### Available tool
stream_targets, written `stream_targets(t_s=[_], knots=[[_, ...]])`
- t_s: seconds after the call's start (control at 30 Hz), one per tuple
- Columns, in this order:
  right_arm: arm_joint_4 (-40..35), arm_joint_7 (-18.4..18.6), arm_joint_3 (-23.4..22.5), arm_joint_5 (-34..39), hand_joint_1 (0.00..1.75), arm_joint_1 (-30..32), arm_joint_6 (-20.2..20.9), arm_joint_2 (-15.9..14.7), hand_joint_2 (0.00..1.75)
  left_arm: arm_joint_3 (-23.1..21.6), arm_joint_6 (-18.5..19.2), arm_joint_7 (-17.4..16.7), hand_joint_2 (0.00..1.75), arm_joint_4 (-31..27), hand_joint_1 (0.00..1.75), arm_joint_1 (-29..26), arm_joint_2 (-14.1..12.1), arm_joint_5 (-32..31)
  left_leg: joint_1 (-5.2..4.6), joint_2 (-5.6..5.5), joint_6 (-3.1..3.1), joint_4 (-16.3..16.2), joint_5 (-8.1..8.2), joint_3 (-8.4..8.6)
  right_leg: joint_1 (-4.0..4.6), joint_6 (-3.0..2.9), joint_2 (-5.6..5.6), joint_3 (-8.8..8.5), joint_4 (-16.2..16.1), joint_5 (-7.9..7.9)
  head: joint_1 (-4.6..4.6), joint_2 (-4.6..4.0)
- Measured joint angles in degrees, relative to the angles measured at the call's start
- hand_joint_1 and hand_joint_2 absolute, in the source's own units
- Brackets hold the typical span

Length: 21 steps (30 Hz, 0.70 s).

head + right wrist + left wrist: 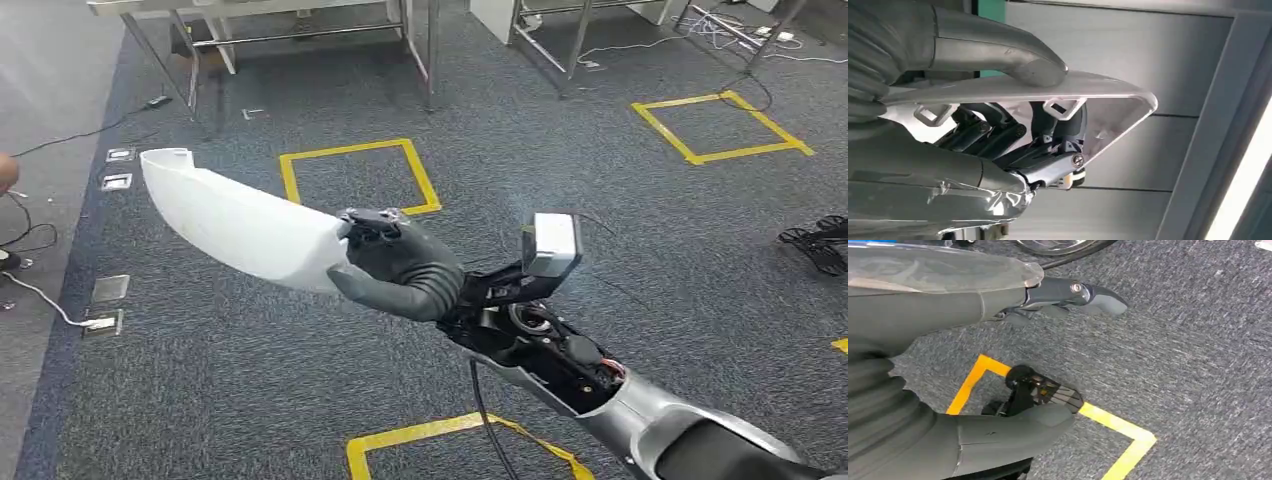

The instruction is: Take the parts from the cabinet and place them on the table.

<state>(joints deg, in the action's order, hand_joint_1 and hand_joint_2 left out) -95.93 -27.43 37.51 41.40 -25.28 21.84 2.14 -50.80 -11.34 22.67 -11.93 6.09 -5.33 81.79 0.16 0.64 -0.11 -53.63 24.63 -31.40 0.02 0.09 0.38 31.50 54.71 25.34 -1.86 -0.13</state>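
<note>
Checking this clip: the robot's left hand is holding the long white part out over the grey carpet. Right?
Not quite: the right hand, not the left, holds the long white part out over the grey carpet. The head view shows that arm entering from the right.

Open grey carpet (250,390) with yellow tape squares (360,178) lies below and ahead of the right hand (395,268). The long white part (240,225) it grips juts out to the left. Metal frame legs (420,50) stand far ahead, well apart. Cables (45,300) and floor sockets (108,290) line the left edge; a black object (818,243) lies far right.
</note>
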Motion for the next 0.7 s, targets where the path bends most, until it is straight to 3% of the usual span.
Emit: stream_targets(t_s=[0.27, 0.47, 0.63, 0.7], knots=[[0.0, 0.2, 0.0, -0.1, 1.75, 0.3, 0.0, 0.0, 1.75, 0.0, 0.0, 0.0, 1.75, 0.0, 0.00, 0.0, 0.0, -0.1, 0.00, 0.00, 0.00, 0.0, 0.00, 0.00, 0.00, 0.00, 0.00, 0.00, 0.0, 0.00, 0.00, 0.00], [-0.4, 0.3, -0.4, -0.1, 1.75, 0.5, -0.3, 0.0, 1.75, 0.0, -0.3, -1.1, 1.75, 0.0, 0.00, 0.0, -0.2, -0.5, -0.20, 0.00, 0.43, -0.4, 0.28, -0.14, -0.19, 0.21, 0.00, -0.03, 0.0, -0.03, 0.11, 0.00], [-0.7, 0.3, -0.4, -0.2, 1.75, 0.5, -0.3, 0.0, 1.75, 0.0, -0.4, -1.5, 1.75, 0.0, 0.00, 0.1, -0.3, -0.6, -0.19, 0.02, 1.20, 0.2, 0.24, 0.06, -0.23, 1.05, 0.00, -0.32, -0.4, -0.02, 0.20, 0.00], [-0.9, 0.3, -0.5, -0.2, 1.75, 0.4, -0.3, 0.0, 1.75, 0.0, -0.4, -1.5, 1.75, 0.0, 0.00, 0.1, -0.2, -0.7, 0.42, 0.27, 1.50, 1.4, -0.03, 1.06, -0.31, 1.48, -0.08, 0.48, 1.8, 1.42, -0.11, 0.00]])
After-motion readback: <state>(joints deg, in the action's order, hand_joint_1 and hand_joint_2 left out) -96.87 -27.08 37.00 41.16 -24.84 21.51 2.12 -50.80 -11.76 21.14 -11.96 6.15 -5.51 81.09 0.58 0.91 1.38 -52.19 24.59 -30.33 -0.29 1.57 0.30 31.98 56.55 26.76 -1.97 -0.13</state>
